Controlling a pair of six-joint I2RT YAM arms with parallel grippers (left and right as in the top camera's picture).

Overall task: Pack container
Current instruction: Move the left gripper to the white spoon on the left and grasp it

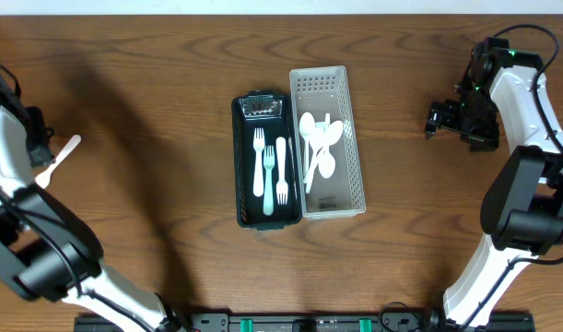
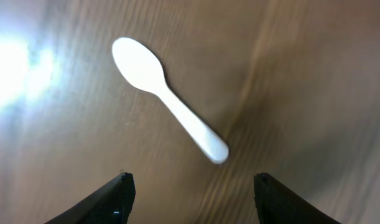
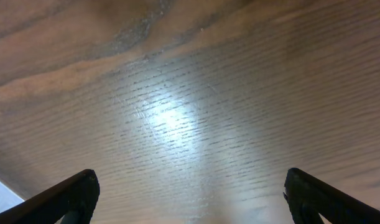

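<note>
A white plastic spoon [image 1: 60,159] lies loose on the table at the far left; in the left wrist view the spoon [image 2: 168,99] lies diagonally, bowl at upper left. My left gripper [image 2: 193,190] is open and empty, just short of the spoon's handle end. A white slotted basket [image 1: 341,198] in the middle holds several white spoons [image 1: 320,148]. Beside it on the left, a dark tray [image 1: 240,184] holds three pale forks [image 1: 270,166]. My right gripper [image 3: 190,193] is open and empty over bare wood at the far right; it also shows overhead [image 1: 442,120].
The wooden table [image 1: 152,92] spreads around both containers. The left arm [image 1: 9,157] runs along the left edge and the right arm [image 1: 530,138] along the right edge. A dark rail [image 1: 299,323] lies at the front edge.
</note>
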